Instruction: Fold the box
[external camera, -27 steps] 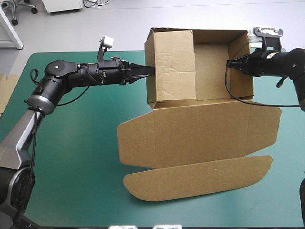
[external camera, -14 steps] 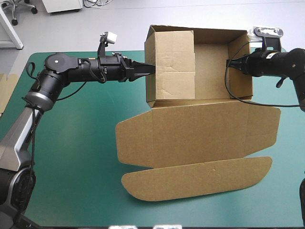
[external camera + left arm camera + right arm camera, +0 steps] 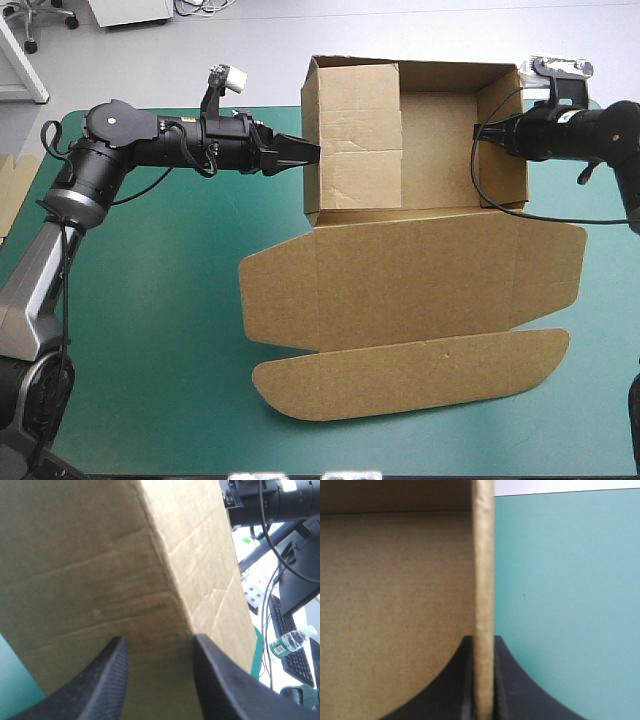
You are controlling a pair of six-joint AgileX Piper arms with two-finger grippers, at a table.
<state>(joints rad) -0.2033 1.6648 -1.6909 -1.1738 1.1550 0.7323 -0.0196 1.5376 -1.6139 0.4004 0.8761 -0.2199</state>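
Looking down from up high, I see the box (image 3: 430, 140) at the far side of the bench (image 3: 150, 330). It is an open tray. Its lid (image 3: 420, 280) lies flat on the near side, with its long side running from left to right. The tray sits right between my two hands. My left hand (image 3: 305, 152) points straight at the left wall (image 3: 350, 130), which leans in over the tray. My right hand (image 3: 483, 133) is at the right wall (image 3: 500, 150), which stands up straight.

From my left wrist, my black fingers (image 3: 107, 680) stand a little apart. Brown board fills the space ahead of them and between them, and a corner of the box runs away from the gap. I am not squeezing anything with this hand.

From my right wrist, the two fingers are pressed together on the right wall. Its thin edge stands between them. The inside of the tray is on one side and the teal-green bench is on the other.

I think the left wall comes next. My left hand is the near one, and the box lies to its right, but the hand should move left, with the wall following it.
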